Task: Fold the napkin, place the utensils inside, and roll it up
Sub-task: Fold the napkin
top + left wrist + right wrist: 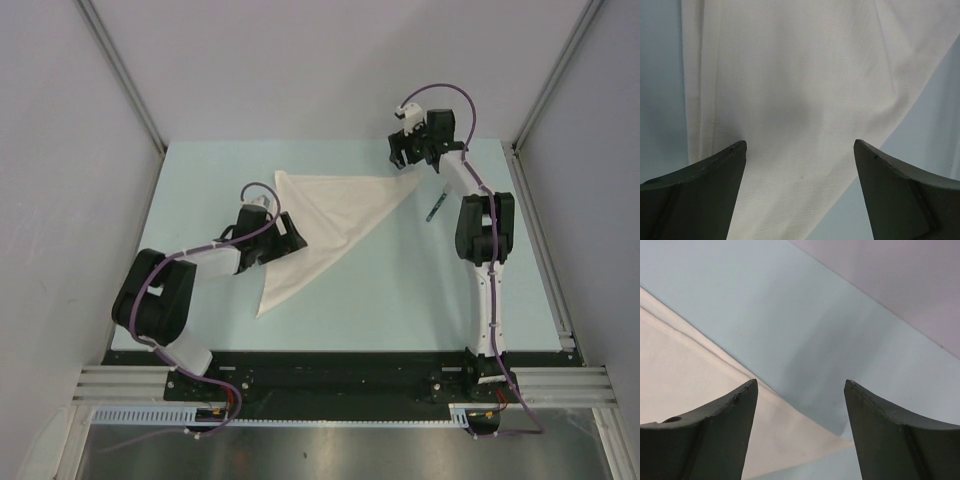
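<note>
The left gripper (800, 150) hangs spread wide over the creased napkin (800, 85) lying on the pale surface (660, 100).

My table (400, 290) is a pale blue-green sheet, boxed in by a plain grey back wall (330, 60), left wall (60, 200) and right wall (600, 220). Silver posts (120, 75) rise at the far corners, a ribbed aluminium rail (120, 380) lies along my near edge, and the light is soft and even

Even soft light – faint shadows, wrist views fairly sharp
</note>
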`<action>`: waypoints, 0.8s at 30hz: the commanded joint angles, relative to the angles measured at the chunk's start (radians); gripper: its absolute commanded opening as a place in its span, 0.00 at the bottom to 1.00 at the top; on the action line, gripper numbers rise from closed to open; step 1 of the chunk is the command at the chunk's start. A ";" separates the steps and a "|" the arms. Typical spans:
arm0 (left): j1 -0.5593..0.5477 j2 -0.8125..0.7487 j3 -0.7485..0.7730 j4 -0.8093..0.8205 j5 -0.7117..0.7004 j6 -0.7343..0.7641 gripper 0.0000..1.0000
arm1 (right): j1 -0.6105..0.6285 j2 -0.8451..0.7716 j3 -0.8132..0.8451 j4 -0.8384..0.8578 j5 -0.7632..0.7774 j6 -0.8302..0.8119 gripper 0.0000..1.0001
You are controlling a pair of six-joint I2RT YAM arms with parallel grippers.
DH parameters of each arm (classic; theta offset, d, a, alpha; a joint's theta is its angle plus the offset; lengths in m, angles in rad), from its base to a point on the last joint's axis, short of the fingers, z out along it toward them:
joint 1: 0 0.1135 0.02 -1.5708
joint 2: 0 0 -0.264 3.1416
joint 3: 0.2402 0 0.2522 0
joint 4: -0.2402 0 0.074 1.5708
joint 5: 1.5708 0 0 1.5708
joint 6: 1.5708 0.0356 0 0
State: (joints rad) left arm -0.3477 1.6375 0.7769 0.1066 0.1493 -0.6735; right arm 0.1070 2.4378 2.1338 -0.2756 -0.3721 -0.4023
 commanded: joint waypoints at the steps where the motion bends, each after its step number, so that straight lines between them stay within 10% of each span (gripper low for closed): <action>1: 0.001 -0.062 -0.045 -0.028 -0.005 0.005 0.93 | 0.000 0.035 0.066 -0.062 -0.024 -0.044 0.73; 24: 0.001 -0.177 -0.116 -0.054 -0.005 0.012 0.93 | -0.018 0.096 0.094 -0.214 0.001 -0.109 0.55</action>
State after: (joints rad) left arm -0.3477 1.5043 0.6727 0.0486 0.1493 -0.6731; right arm 0.0937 2.5324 2.1990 -0.4709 -0.3912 -0.4873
